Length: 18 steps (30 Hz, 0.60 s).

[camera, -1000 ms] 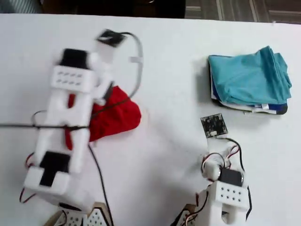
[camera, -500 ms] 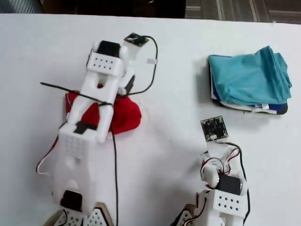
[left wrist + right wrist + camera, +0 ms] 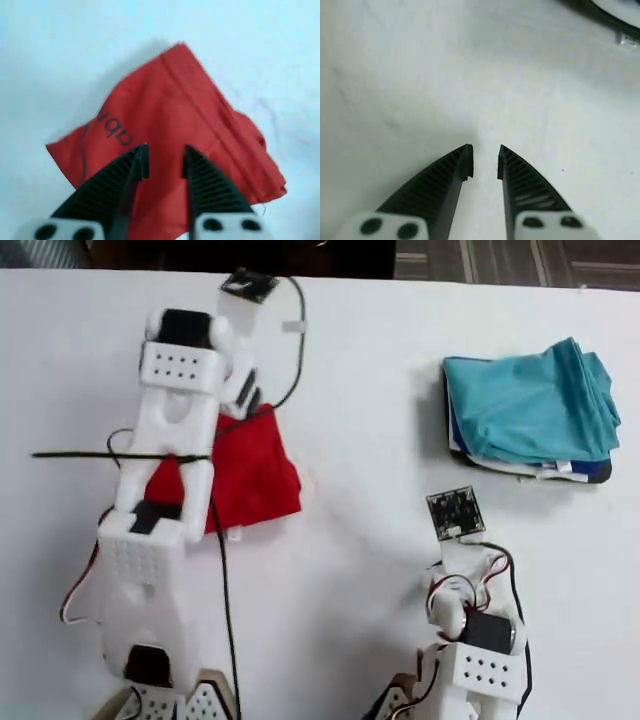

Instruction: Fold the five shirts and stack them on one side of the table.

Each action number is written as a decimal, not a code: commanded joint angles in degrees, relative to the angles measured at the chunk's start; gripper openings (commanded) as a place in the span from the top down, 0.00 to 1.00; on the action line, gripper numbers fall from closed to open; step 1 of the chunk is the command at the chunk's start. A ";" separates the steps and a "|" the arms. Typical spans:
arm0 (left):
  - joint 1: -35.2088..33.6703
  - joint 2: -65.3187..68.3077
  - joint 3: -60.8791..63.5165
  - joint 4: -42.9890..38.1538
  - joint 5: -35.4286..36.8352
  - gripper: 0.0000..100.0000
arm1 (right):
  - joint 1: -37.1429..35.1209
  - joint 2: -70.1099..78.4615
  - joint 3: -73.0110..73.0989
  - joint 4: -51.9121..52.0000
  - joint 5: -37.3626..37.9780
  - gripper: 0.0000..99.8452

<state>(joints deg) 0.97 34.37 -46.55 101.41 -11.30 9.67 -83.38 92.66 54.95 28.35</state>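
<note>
Dark printed lettering (image 3: 112, 127) on the crumpled red fabric shirt (image 3: 200, 115), just ahead of the left pincer (image 3: 165, 162) tips. Only a few characters show, not legible. Nothing else readable.

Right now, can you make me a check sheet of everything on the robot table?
Surface: white table.
Job's things: red shirt on the left, partly under an arm; stack on the far right, teal shirt on top.
Clutter: nothing seen.
Grippers: left gripper slightly open over the red shirt; right gripper slightly open over the table.
Cables: black cable running down beside the left arm.
Surroundings: dark floor beyond the far edge.
</note>
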 commanded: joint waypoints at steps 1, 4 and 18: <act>0.62 -2.64 6.29 -1.05 -0.79 0.96 | 0.31 -1.19 -0.26 0.40 0.53 0.91; 2.29 -1.14 11.47 -4.84 -0.62 0.98 | 0.31 -1.19 -0.26 0.40 0.53 0.91; 3.87 3.69 14.37 -10.29 -0.53 0.97 | 0.31 -1.19 -0.26 0.40 0.44 0.91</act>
<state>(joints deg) 5.54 40.53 -27.91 88.75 -11.65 9.67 -83.38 92.66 54.95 28.35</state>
